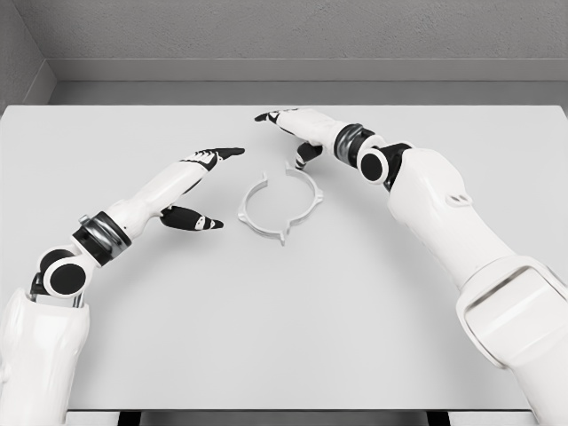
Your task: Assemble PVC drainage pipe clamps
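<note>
Nearest the camera: both white forearms enter low, left arm from lower left, right arm from lower right, over the bench (pixel 284 355).

Landmark: clamp (pixel 280 206), a thin pale ring with small tabs, lying flat on the bench near centre. It shows a gap at its top, between two upturned ears; whether it is one piece or two halves laid together I cannot tell.

Left of the clamp: left robot hand (pixel 201 182), fingers extended and spread, thumb dropped below and pointing toward the clamp. Nothing held. It sits apart from the clamp, not touching.

Right of and just behind the clamp: right robot hand (pixel 293 133), fingers stretched leftward past the ring's far edge, thumb curled down near the gap at the top. Nothing gripped as far as visible; whether the thumb tip touches an ear is unclear.

Step, as judged: approach and pre-grasp. Clamp not yet lifted or closed; no pipe or fastener in view.

Next move, as judged: right hand needs to drop and pinch at the ears beside the gap, while the left hand closes in to steady the ring's left rim. The ring is thin and flat on the bench, so fingertips must get under or against an edge; a push without counter-hold would likely slide it.
</note>
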